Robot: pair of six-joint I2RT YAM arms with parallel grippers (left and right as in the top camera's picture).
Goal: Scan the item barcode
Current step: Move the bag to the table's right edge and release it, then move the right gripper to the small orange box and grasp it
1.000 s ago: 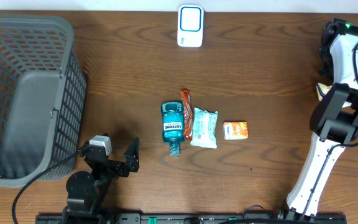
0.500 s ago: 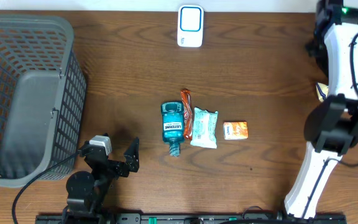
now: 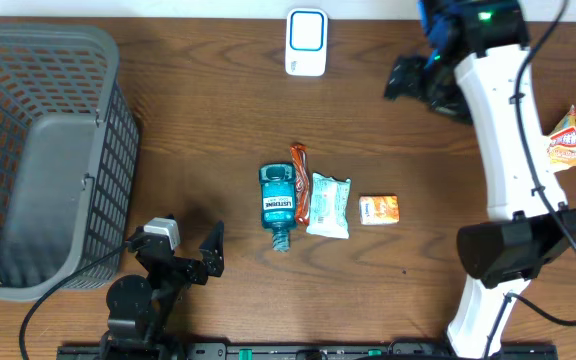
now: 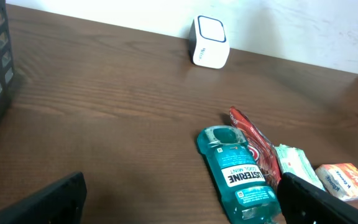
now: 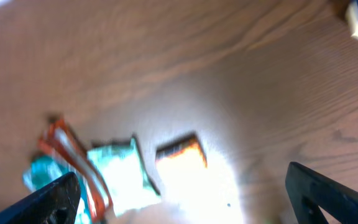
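Right arm (image 3: pixel 498 120) swung inward, fingers (image 5: pixel 328 190) spread

Table (image 3: pixel 198 110) bearing basket (image 3: pixel 118 150), scanner (image 3: pixel 306 42), mouthwash bottle (image 3: pixel 277 205)

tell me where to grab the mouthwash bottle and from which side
Probably take the bottle by its neck, from straight above, jaws across it. It lies flat with the cap toward the robot. The red packet lies right beside its body on the right, leaving little finger room there, while the neck sticks out clear.

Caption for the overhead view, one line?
Right gripper open near the white scanner; Listerine bottle, red stick, teal pack, orange box lie mid-table.
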